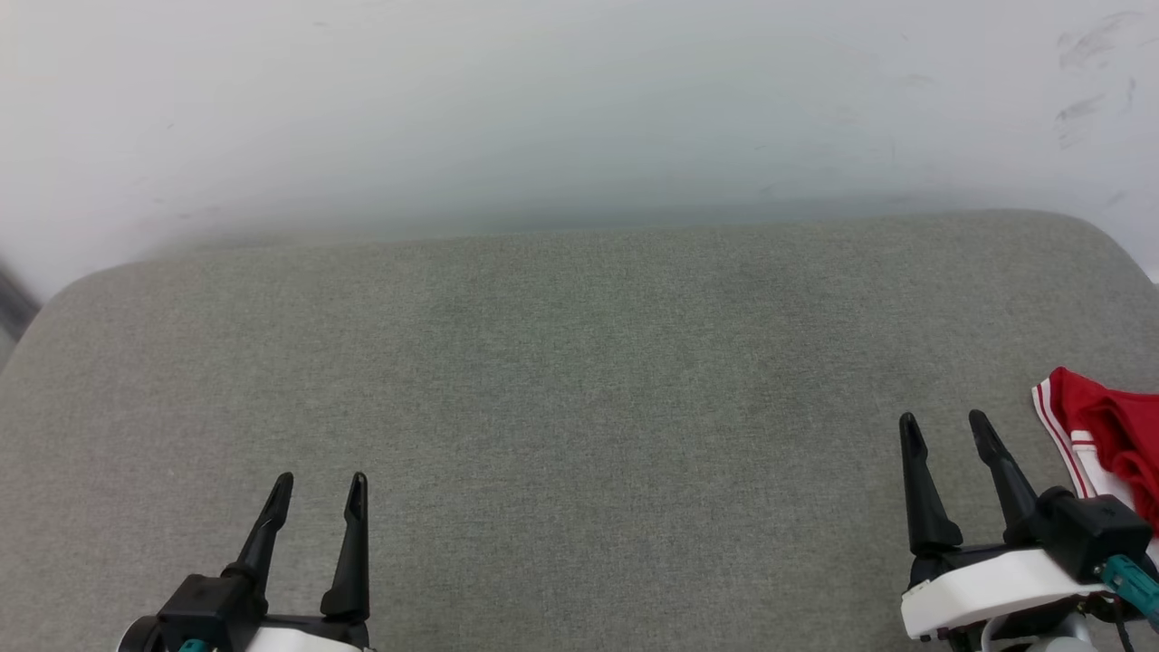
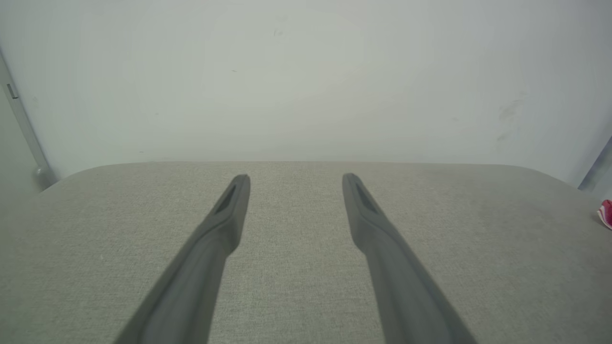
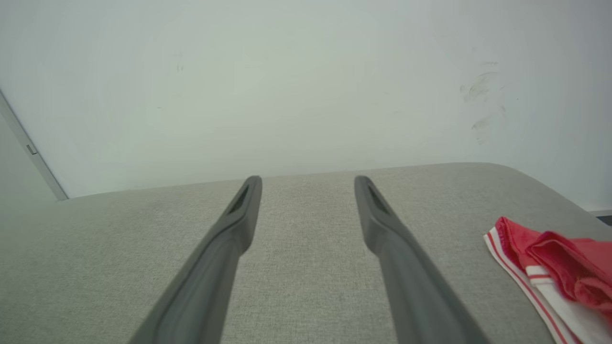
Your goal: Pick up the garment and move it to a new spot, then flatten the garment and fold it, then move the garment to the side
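Observation:
The garment [image 1: 1106,437], red with white parts and red-and-white stripe trim, lies bunched at the right edge of the grey cushioned surface [image 1: 579,380]; part of it runs out of frame. In the right wrist view the garment [image 3: 554,267] lies to the right of my fingers, and a small bit of the garment [image 2: 606,213] shows at the right edge of the left wrist view. My right gripper [image 1: 946,430] stands open just left of it, not touching, nothing between its fingers. My left gripper [image 1: 320,487] is open at the lower left over bare fabric.
A pale wall [image 1: 579,109] rises directly behind the cushioned surface, with scuff marks [image 1: 1091,81] at the upper right. The surface has rounded corners at the far left and far right. A grey strip [image 2: 24,134] runs down the wall at the left.

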{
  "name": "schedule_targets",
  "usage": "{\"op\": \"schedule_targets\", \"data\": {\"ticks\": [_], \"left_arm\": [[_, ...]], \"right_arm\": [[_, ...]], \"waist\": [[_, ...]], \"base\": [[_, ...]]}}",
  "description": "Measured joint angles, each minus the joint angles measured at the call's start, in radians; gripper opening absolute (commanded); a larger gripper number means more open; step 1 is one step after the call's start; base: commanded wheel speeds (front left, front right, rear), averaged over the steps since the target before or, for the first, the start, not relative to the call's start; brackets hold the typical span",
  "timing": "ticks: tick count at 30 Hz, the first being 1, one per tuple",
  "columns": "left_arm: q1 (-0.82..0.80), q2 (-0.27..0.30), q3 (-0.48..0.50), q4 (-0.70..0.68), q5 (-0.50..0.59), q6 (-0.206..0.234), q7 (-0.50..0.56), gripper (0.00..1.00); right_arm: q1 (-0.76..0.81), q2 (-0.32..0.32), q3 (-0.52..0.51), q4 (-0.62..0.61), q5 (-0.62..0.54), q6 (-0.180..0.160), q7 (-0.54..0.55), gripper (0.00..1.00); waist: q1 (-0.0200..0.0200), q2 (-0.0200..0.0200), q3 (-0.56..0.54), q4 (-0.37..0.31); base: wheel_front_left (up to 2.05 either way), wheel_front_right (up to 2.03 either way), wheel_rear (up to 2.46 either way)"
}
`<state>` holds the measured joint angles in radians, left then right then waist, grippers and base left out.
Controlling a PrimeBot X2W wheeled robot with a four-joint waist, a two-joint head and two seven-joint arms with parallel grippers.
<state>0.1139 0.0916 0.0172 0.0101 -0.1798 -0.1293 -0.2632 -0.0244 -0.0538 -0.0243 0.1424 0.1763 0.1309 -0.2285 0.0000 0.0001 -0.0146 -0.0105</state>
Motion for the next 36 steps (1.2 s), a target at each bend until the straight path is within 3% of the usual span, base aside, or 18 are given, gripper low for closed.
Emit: {"op": "schedule_targets", "data": {"ticks": [4,5,10,36], "left_arm": [[0.0,-0.006,0.006,-0.013,-0.004,0.0,0.0,1.0],[0.0,-0.007,0.008,-0.011,-0.004,0.0,0.0,0.0],[0.017,-0.012,0.003,0.029,-0.027,0.0,0.006,0.0],[-0.049,-0.007,0.007,0.103,-0.513,0.0,0.109,0.0]], "right_arm": [[0.0,0.001,0.003,-0.004,0.0,0.0,0.001,1.0],[0.002,0.0,0.003,0.0,0.0,0.0,0.001,0.0],[0.029,0.001,0.003,0.041,0.022,0.0,0.01,0.0],[0.011,0.001,-0.027,0.06,0.486,0.0,0.118,0.0]], "waist": [[0.0,0.0,0.002,0.0],[0.0001,0.0,0.002,0.0],[0.0,0.0,0.002,0.0],[0.0001,-0.0001,0.005,0.002]], "base": [[0.0,0.0,0.0],[0.0,0.0,0.0],[0.0,0.0,0.0],[0.0,0.0,0.0]]}}
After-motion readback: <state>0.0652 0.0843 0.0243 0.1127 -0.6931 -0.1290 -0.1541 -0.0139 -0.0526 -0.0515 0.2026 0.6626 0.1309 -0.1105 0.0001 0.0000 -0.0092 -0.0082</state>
